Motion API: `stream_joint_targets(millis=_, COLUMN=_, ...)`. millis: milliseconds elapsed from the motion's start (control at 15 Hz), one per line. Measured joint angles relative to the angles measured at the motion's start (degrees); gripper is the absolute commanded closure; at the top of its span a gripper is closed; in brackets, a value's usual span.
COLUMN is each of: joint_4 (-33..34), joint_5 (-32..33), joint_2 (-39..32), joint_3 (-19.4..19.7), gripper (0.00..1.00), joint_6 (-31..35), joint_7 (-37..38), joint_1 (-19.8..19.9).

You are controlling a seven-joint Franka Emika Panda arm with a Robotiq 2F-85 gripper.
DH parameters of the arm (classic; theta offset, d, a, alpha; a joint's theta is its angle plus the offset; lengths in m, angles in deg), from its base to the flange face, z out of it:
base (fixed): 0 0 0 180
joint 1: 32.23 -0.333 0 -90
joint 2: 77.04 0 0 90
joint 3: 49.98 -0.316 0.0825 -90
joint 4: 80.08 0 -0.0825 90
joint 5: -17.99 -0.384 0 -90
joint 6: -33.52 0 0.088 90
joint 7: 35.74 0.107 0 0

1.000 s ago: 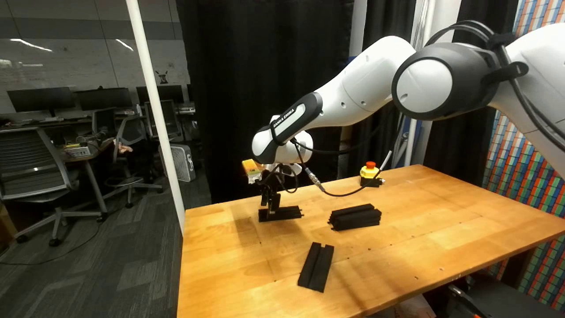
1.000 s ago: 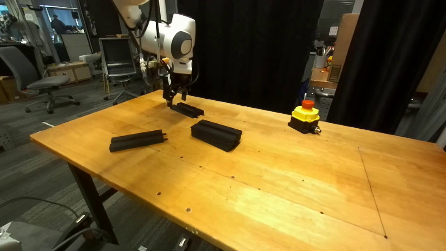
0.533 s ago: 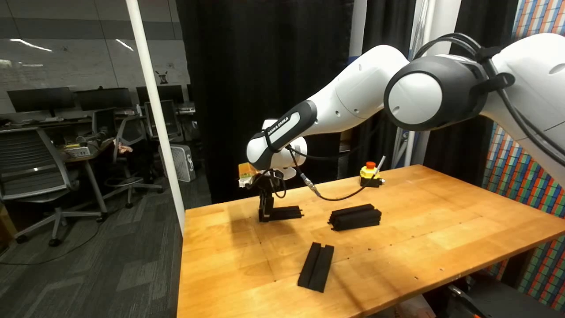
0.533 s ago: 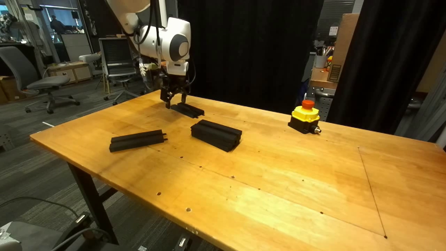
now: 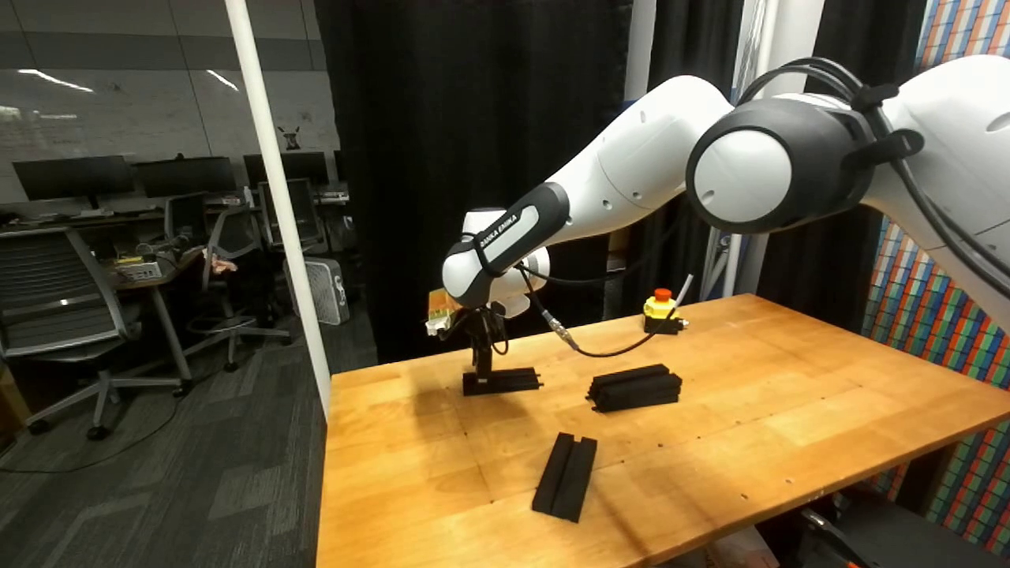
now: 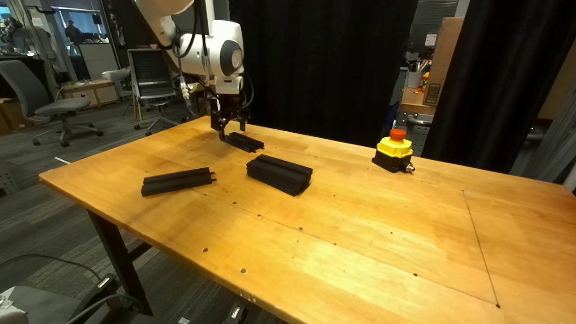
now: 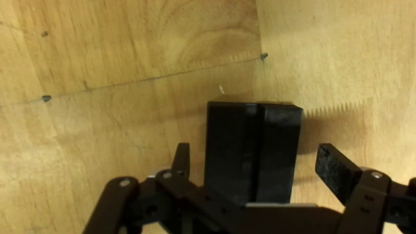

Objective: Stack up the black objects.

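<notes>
Black two-finger Robotiq gripper (image 7: 253, 157) is holding its jaws spread, one finger standing on each side of a matte black, grooved rectangular bar (image 7: 252, 151); gaps are showing at both flanks, so nothing is being pinched. This bar is lying flat on the light-brown wooden table (image 6: 450, 238). Next outward, a matte black pile of like bars (image 6: 279, 174) is resting near it; the layer count is not showing clearly. A second matte black grooved bar (image 6: 178, 182) is lying at an angle, well apart from the gripper. Stacking is appearing partly complete, with both loose bars remaining to be transferred. The pile's height is probably forming the main obstacle. Farther off, a yellow switch box with a red button (image 6: 394, 150) is standing, likely outside the transfer route.
</notes>
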Motion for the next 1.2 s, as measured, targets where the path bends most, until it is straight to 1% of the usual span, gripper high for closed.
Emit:
stream_joint_targets(millis=200, joint_4=-0.4, joint_5=1.7, joint_2=0.7, joint_3=0.7, gripper=0.0, joint_6=0.0, joint_7=0.9, joint_1=-0.1)
stream_joint_targets(millis=467, joint_4=-1.3, joint_5=1.9, joint_2=1.0, joint_3=0.8, gripper=0.0, joint_6=0.0, joint_7=0.9, joint_1=0.2)
stream_joint_targets(millis=800, joint_4=-2.9, joint_5=1.9, joint_2=1.0, joint_3=0.8, gripper=0.0, joint_6=-0.1, joint_7=0.8, joint_1=1.4)
stream_joint_targets(millis=867, joint_4=-3.0, joint_5=1.9, joint_2=1.0, joint_3=0.8, gripper=0.21, joint_6=-0.1, joint_7=0.7, joint_1=1.7)
stream_joint_targets(millis=933, joint_4=-3.1, joint_5=1.9, joint_2=1.0, joint_3=0.8, gripper=0.26, joint_6=-0.4, joint_7=0.3, joint_1=2.0)
stream_joint_targets(millis=1133, joint_4=-3.1, joint_5=1.9, joint_2=1.0, joint_3=0.8, gripper=0.49, joint_6=-2.0, joint_7=-0.4, joint_1=2.7)
stream_joint_targets(millis=1200, joint_4=-3.0, joint_5=1.9, joint_2=1.1, joint_3=0.7, gripper=0.55, joint_6=-2.3, joint_7=-0.8, joint_1=2.8)
